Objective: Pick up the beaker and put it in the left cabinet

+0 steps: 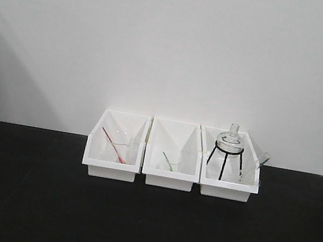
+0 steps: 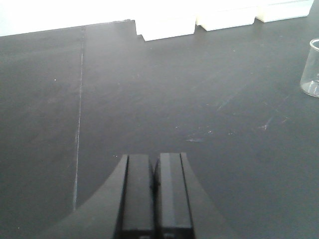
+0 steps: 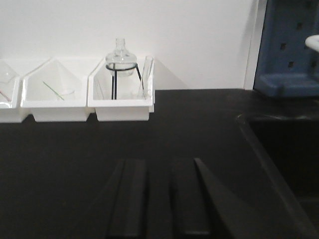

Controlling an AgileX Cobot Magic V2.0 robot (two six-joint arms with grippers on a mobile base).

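Jaws of the left gripper (image 2: 155,191) are sitting all but closed, only a slit between them, gripping nothing; those of the right gripper (image 3: 159,199) are standing apart, likewise gripping nothing. One beaker (image 2: 312,67) is standing upright, alone on the open desk (image 2: 199,114), off to the right of the left gripper and well in front of the bins, probably so either arm is getting free access. Three white bins (image 1: 169,182) are lining the wall, sorting the other glassware: one red-stick beaker (image 1: 120,145), one green-stick beaker (image 1: 170,162), one flask (image 1: 232,137) perching on one tripod (image 1: 222,166). The left cabinet is the leftmost white bin
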